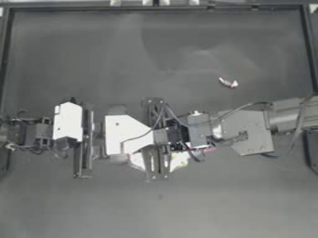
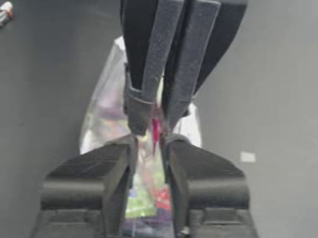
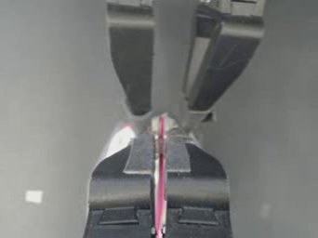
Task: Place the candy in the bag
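The bag (image 1: 178, 161) is a clear zip bag with a pink-red strip (image 3: 160, 186) along its mouth, held at the table's middle between both arms. My left gripper (image 1: 166, 138) is open at the bag's mouth from the left. My right gripper (image 1: 185, 139) is shut on the same strip from the right, tip to tip with the left. In the left wrist view my left gripper (image 2: 149, 144) stands open over the bag (image 2: 102, 116), which shows multicoloured contents. The candy (image 1: 228, 82), white with a red-orange mark, lies alone on the table behind and to the right of the grippers, also the candy (image 2: 5, 11).
The dark table (image 1: 155, 56) stretches bare behind the arms, with raised edges at the back and sides. A small pale mark (image 2: 247, 157) sits on the surface close to the bag.
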Motion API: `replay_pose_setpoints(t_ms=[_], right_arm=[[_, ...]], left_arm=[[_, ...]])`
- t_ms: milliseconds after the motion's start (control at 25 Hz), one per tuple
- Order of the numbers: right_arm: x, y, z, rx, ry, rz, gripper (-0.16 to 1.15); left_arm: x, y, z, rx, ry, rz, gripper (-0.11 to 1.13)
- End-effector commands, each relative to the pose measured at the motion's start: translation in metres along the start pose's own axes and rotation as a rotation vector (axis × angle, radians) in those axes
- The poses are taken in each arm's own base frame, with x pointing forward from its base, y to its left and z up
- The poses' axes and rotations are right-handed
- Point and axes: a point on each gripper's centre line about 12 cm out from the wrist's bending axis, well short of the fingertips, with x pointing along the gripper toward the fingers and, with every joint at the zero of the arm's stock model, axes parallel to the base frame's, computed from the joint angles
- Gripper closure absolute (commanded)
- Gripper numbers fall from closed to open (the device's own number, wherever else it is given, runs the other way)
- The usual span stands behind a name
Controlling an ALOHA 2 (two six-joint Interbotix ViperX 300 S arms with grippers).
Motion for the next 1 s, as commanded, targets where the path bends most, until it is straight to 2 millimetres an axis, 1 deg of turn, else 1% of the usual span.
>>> replay_pose_setpoints(t_ms=[40,320,520,640,760,920,1000], right_arm=[[-0.0203,-0.0029,0.0102,0.006,-0.053,-0.001,0.94],[-0.0203,-0.0029,0.0102,0.005,-0.053,-0.001,0.94],[-0.0204,-0.002,0.0101,0.004,-0.052,0.002,0.94],[-0.0198,-0.0013,0.0099,0.002,-0.05,0.002,0.94],[-0.0205,-0.0015,0.0103,0.001,-0.054,0.001,0.94],[-0.0198,-0.0014,0.0099,0.001,-0.051,0.001,0.94],[-0.0198,-0.0014,0.0101,0.001,-0.052,0.001,0.94]], left_arm=[[-0.0051,-0.0013,0.0224,0.004,-0.075,-0.006,0.42],[-0.0051,-0.0023,0.0223,0.003,-0.075,-0.009,0.4],[-0.0052,-0.0022,0.0229,0.002,-0.079,-0.008,0.3],[-0.0053,-0.0043,0.0244,0.005,-0.093,-0.014,0.31],[-0.0054,-0.0053,0.0247,0.007,-0.096,-0.017,0.38],[-0.0054,-0.0059,0.0247,0.01,-0.096,-0.02,0.55],[-0.0054,-0.0067,0.0244,0.017,-0.094,-0.023,0.61]])
